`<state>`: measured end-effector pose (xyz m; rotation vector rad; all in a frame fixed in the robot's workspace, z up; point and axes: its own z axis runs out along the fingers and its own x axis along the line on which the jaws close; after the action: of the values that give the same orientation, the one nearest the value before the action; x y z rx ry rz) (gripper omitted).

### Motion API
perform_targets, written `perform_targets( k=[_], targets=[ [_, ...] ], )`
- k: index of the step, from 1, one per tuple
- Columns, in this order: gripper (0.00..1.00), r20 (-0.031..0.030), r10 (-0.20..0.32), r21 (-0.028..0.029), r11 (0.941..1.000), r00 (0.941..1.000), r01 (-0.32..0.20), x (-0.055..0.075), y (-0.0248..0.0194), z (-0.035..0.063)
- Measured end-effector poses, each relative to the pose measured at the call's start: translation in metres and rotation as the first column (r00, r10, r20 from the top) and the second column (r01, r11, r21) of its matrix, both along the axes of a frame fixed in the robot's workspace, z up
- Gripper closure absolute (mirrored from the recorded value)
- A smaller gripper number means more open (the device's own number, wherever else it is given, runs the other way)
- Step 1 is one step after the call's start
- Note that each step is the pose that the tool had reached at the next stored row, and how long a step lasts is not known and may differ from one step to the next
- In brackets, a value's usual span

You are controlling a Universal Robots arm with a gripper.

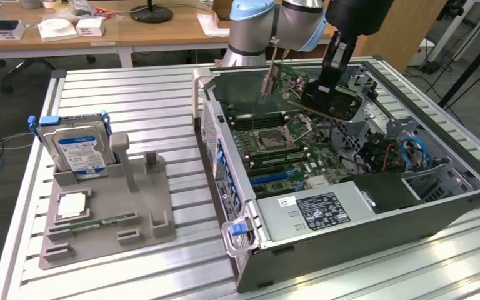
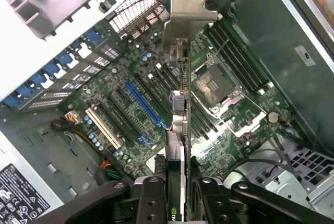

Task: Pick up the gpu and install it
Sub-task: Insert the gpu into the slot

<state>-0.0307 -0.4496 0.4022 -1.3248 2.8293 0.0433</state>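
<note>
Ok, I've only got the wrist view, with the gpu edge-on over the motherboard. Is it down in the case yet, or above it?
Observer: Above it. In the exterior view the gripper holds the gpu over the open case, clear of the motherboard.
Operator: Which way does its bracket face?
Observer: The bracket faces the case wall on the exterior view's left.
Operator: Anything on the table outside the case?
Observer: A hard drive stands upright in a gray stand, to the exterior view's left of the case.
</note>
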Motion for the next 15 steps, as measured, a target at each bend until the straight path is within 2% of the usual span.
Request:
perform_targets(
  k=[7, 15],
  targets=[
    [0.73, 0.0000, 0.055, 0.0000, 0.9985, 0.9985, -0.055, 0.0000, 0.0000, 0.0000],
    [0.73, 0.0000, 0.118, 0.0000, 0.9930, 0.9930, -0.118, 0.0000, 0.0000, 0.0000]
  ],
)
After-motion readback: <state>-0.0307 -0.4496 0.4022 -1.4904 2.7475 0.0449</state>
